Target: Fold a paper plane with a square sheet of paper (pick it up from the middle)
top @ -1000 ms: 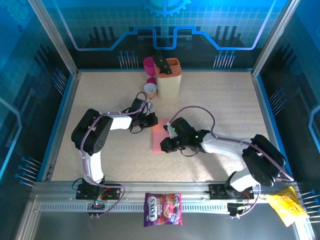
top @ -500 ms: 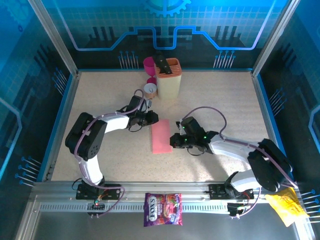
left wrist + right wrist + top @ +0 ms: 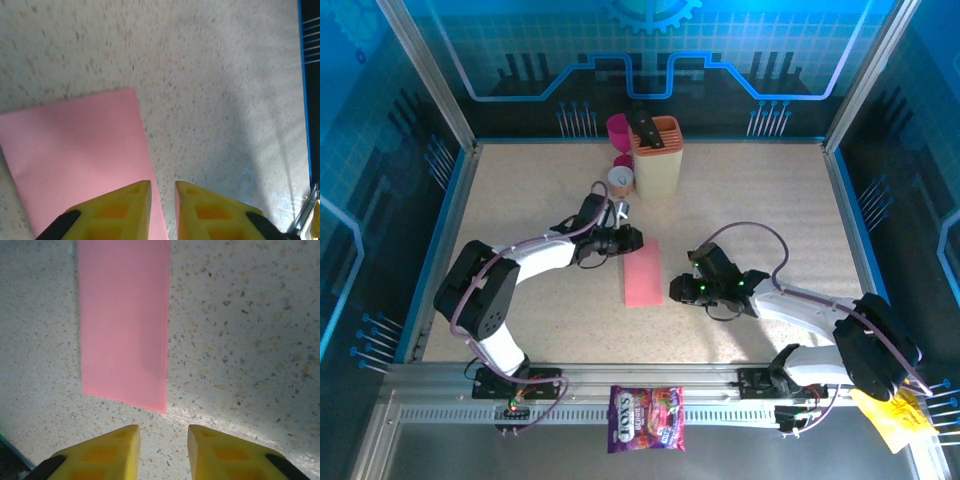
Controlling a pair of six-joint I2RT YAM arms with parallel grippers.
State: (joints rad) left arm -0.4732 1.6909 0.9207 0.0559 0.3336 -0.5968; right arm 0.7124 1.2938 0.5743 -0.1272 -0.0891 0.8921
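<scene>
The square sheet of paper (image 3: 642, 272) lies flat on the tabletop (image 3: 520, 190) between the arms as a narrow strip. It looks folded in half, so I judge the first crease done and the nose folds not yet begun. Next, one end corner must be lifted without dragging the strip. The left tool (image 3: 623, 240) hangs over its far end, jaws a slit apart and empty — contact unclear. The right tool (image 3: 677, 290), just beside the near corner, stands slightly wider, holding nothing.

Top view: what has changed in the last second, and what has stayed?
The right gripper came off the folded square sheet of paper and drew back rightward, jaws apart. The left gripper stays by its far left corner; the sheet has not moved.
</scene>
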